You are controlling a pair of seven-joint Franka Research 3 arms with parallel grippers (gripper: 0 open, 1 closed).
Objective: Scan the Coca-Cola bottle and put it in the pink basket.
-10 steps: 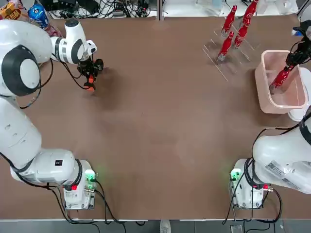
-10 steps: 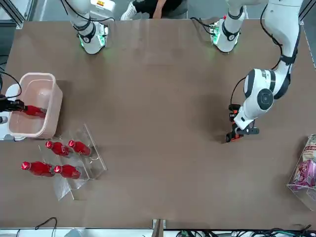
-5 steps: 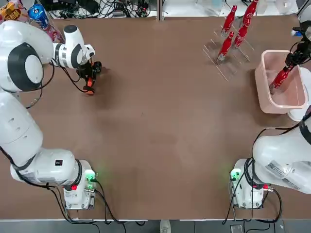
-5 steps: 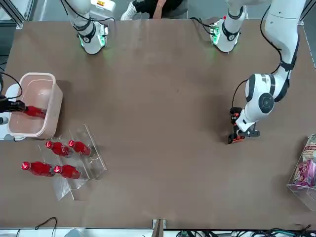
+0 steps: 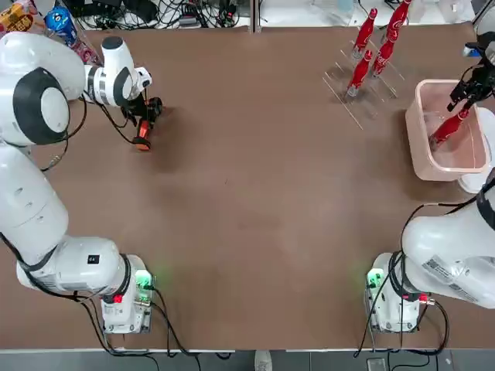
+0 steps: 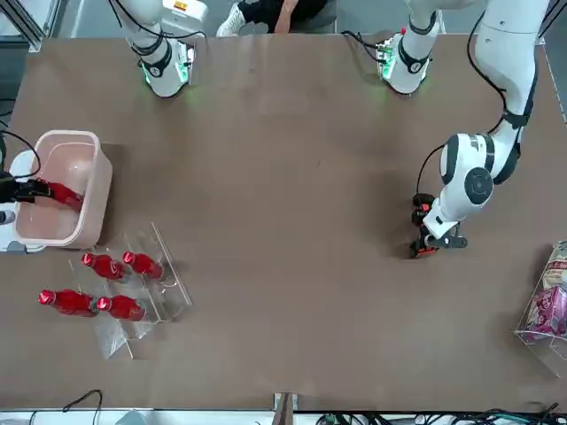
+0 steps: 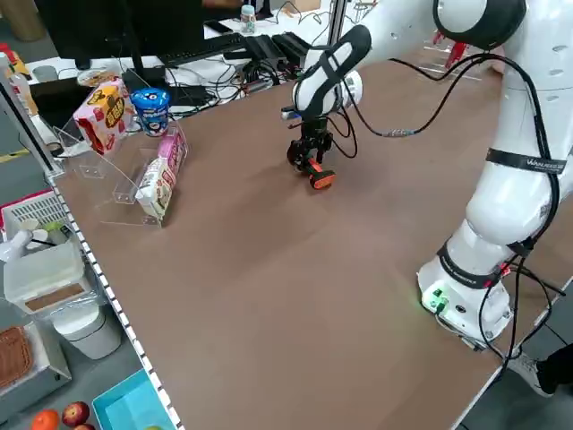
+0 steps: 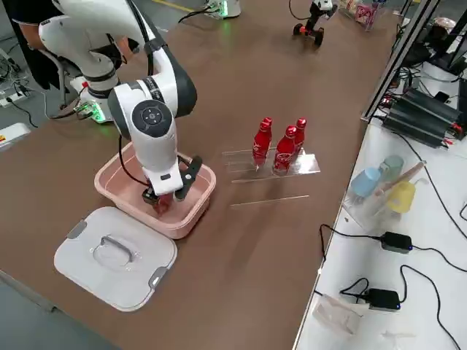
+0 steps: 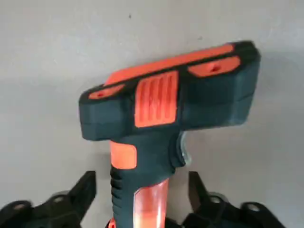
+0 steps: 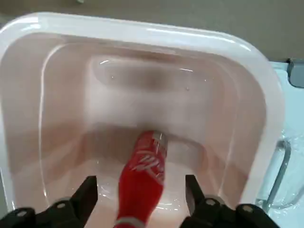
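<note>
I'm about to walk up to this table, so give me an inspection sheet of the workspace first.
Surface: brown tabletop, no spills seen
Job's things: one Coca-Cola bottle inside the pink basket; four more at the clear rack; scanner between the left gripper's fingers
Clutter: white lid by the basket; snack packs at the far left corner
Grippers: left open, at the scanner; right open, over the basket
Cables: black, along both arms
Surroundings: seated person behind the robot

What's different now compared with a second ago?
Both grippers have opened: the right gripper let go of the red bottle inside the pink tub, and the left gripper released the scanner on the table. The four bottles on the rack stayed put.
</note>
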